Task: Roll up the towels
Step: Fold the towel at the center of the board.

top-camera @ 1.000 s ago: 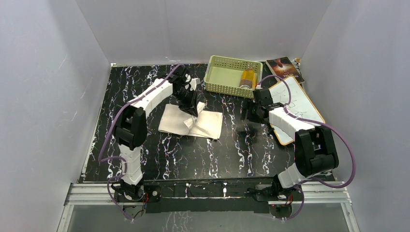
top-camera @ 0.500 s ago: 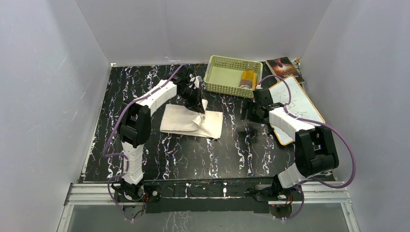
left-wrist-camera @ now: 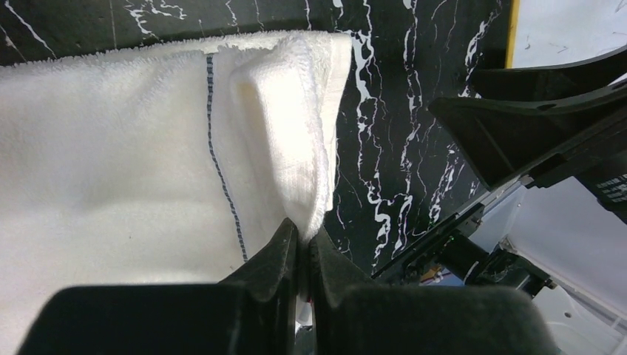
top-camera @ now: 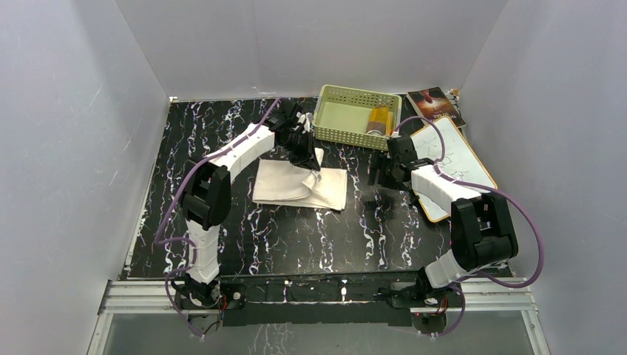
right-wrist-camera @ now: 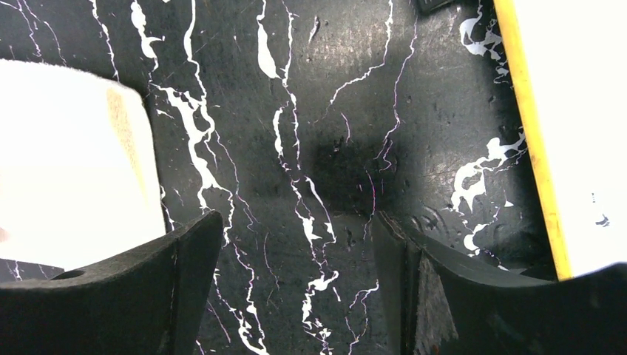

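The cream-white towel (top-camera: 299,185) lies on the black marbled table, its far right part lifted and folded over. My left gripper (top-camera: 310,164) is shut on that raised fold; the left wrist view shows the fold (left-wrist-camera: 292,140) pinched between the fingertips (left-wrist-camera: 304,240), with a thin blue stripe beside it. The mustard-yellow and brown towel (top-camera: 378,120) lies rolled in the green basket (top-camera: 336,118). My right gripper (top-camera: 377,176) is open and empty above bare table (right-wrist-camera: 296,170), right of the white towel, whose edge (right-wrist-camera: 66,163) shows at the left of its wrist view.
The white board with an orange rim (top-camera: 455,159) lies at the right, under the right arm; its yellow edge (right-wrist-camera: 529,140) shows in the right wrist view. A dark book (top-camera: 435,105) lies at the back right. White walls enclose the table.
My left gripper has carried the pinched towel fold to the right and a little away, dragging the towel rightward. The right arm has barely moved.
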You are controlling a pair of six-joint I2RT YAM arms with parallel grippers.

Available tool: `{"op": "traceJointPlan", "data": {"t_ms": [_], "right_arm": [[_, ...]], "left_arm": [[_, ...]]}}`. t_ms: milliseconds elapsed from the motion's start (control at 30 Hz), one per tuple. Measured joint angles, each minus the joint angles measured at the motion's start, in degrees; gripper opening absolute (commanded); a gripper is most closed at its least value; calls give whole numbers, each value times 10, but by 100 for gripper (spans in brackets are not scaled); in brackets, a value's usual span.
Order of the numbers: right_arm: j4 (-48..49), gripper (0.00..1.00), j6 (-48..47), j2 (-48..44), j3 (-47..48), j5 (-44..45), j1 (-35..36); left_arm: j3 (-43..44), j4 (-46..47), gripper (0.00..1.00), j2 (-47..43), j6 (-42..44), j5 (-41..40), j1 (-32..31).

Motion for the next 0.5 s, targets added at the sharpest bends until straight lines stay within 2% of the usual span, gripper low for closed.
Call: {"op": "traceJointPlan", "data": {"t_ms": [500], "right_arm": [[0, 73, -1, 0, -12, 0, 0]], "left_arm": [[29, 0, 0, -25, -36, -30, -13]]}}
